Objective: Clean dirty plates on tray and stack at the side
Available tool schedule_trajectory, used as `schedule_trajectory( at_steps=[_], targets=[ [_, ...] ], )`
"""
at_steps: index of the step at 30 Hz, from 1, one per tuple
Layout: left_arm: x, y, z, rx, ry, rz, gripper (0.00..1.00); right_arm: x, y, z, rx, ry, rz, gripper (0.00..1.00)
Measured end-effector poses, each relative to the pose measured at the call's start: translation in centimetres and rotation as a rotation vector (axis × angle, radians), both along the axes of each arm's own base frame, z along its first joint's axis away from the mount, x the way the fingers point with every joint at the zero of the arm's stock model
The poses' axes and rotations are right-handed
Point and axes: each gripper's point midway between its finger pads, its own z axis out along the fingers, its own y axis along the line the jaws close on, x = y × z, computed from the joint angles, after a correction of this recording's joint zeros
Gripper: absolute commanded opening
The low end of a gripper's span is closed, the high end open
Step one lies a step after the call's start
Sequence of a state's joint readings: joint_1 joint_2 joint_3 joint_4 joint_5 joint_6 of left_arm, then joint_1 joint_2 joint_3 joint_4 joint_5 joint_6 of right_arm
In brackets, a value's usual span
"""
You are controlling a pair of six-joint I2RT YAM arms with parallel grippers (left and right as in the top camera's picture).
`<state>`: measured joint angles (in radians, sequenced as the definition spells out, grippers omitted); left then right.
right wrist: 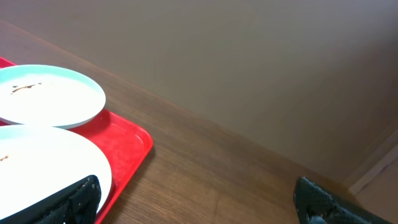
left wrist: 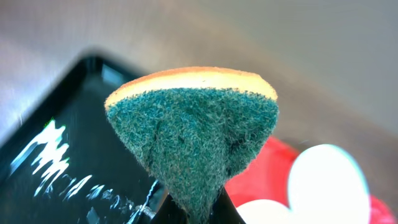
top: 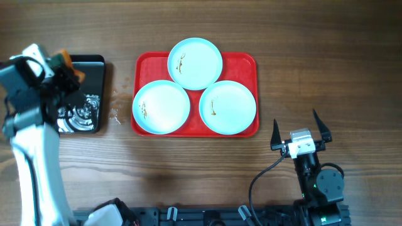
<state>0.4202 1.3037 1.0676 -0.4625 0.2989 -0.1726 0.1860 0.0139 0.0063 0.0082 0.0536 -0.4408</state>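
Observation:
Three pale aqua plates lie on the red tray [top: 242,59]: one at the back [top: 195,63], one at front left [top: 161,107], one at front right [top: 228,107]. Each has small brown streaks. My left gripper [top: 65,64] is shut on a green and yellow sponge [left wrist: 193,134], held above the black tray [top: 94,72] left of the red tray. My right gripper [top: 300,130] is open and empty over bare table, right of the red tray's front corner. The right wrist view shows two plates [right wrist: 50,96] and the tray's corner [right wrist: 134,146].
The black tray holds something shiny and wet-looking [top: 85,113]. A few small specks lie on the table [top: 115,116] between the two trays. Bare wooden table lies right of the red tray and along the front.

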Motion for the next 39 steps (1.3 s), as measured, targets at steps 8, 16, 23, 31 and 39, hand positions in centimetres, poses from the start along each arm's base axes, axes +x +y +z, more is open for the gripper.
schedule_trajectory(
  at_steps=[8, 16, 23, 31, 39],
  targets=[
    [-1.9, 1.7, 4.3, 0.122, -0.073, 0.11, 0.04, 0.0, 0.0, 0.0, 0.0, 0.0, 0.0, 1.0],
    [-2.2, 2.4, -9.8, 0.008, 0.322, 0.124, 0.04, 0.0, 0.0, 0.0, 0.0, 0.0, 0.0, 1.0],
    [-3.4, -0.6, 4.2, 0.064, -0.066, 0.042, 0.04, 0.0, 0.0, 0.0, 0.0, 0.0, 0.0, 1.0],
    [-4.0, -1.4, 3.9, 0.031, -0.039, 0.017, 0.04, 0.0, 0.0, 0.0, 0.0, 0.0, 0.0, 1.0],
    [-3.3, -1.1, -4.2, -0.151, 0.22, 0.079, 0.04, 0.0, 0.0, 0.0, 0.0, 0.0, 0.0, 1.0]
  ],
)
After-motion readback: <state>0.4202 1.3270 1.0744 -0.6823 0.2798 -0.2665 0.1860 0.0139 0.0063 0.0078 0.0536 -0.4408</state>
